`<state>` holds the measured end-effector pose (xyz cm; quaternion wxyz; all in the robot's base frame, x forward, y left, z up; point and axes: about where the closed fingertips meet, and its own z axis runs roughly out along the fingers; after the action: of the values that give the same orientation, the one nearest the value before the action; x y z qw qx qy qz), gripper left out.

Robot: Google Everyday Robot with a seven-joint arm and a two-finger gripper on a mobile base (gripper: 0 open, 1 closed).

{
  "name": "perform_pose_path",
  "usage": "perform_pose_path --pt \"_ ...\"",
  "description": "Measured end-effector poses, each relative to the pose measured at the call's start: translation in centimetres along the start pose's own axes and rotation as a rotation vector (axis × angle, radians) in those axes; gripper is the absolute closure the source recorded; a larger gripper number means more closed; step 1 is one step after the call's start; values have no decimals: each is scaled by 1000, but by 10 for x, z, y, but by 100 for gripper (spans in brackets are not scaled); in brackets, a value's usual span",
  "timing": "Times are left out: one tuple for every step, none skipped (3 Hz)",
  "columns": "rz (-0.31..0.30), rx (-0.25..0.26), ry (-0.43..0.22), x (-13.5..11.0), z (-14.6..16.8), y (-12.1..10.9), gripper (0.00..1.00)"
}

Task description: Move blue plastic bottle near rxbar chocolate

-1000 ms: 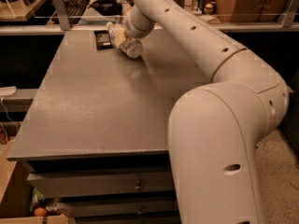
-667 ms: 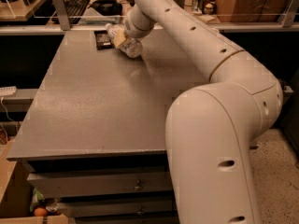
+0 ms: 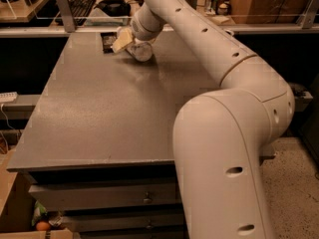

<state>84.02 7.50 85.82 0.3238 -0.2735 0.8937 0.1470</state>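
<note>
The blue plastic bottle (image 3: 141, 51) is a clear pale bottle at the far end of the grey table (image 3: 99, 108), right under my wrist. The rxbar chocolate (image 3: 108, 42) is a small flat black bar lying just left of it, near the table's far edge. My gripper (image 3: 124, 40) is at the end of the long white arm, down at the bottle and between it and the bar. The bottle's cap and label are hidden by the gripper.
A rail (image 3: 279, 28) runs behind the table's far edge, with a keyboard (image 3: 82, 1) and other desk items beyond it. My white arm (image 3: 224, 133) fills the right foreground. Drawers (image 3: 99, 198) sit under the table's front.
The gripper and bottle stay in the same place beside the black bar. The near part of the arm has shifted slightly, and the gripper has opened fully.
</note>
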Motion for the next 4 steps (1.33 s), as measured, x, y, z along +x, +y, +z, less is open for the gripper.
perform_pose_path --pt "-23 -52 -24 -8 -9 7 0" --pt "-42 -88 -55 -15 -20 13 0" --pt "-79 -66 -156 -27 -71 7 0" --pt "-125 -5 -288 -28 -153 13 0"
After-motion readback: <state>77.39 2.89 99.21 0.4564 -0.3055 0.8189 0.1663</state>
